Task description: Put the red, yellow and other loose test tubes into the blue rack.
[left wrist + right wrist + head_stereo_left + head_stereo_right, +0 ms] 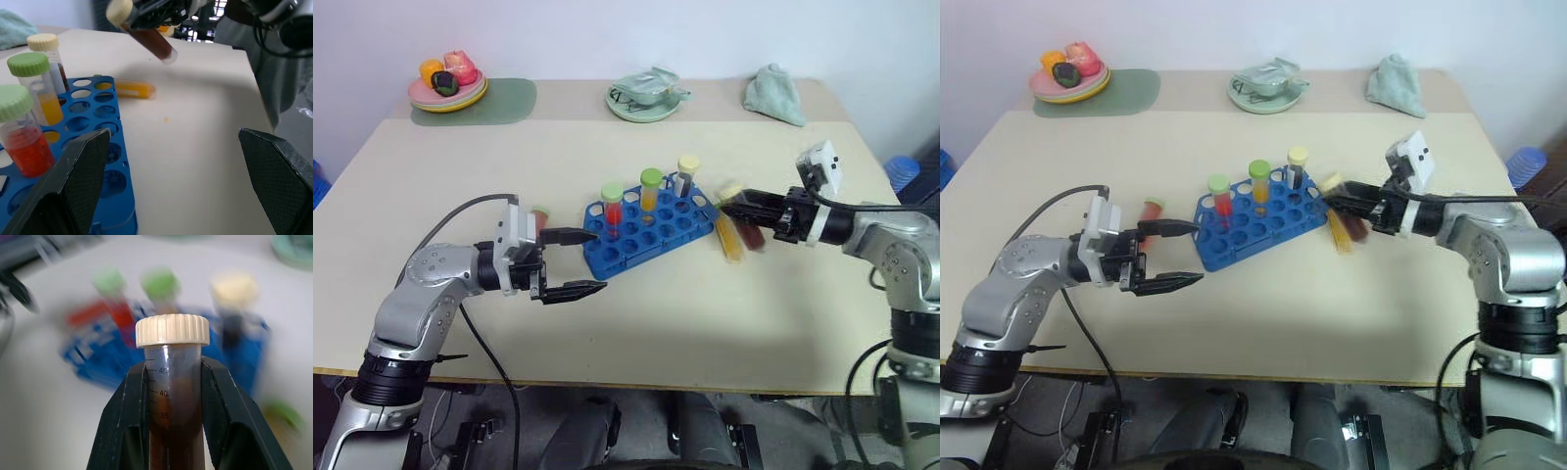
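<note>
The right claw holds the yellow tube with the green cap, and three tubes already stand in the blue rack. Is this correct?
One detail is wrong. The right claw is shut on the brown tube with the cream cap, not a yellow one; the right wrist view shows it plainly. The rest holds: three tubes stand in the blue rack.

Fruit plate, bowl, cloth

The brown tube with the cream cap carries printed scale marks on its clear wall, reading 45, 40 and 35 from the cap downward. No other writing is legible.
</note>
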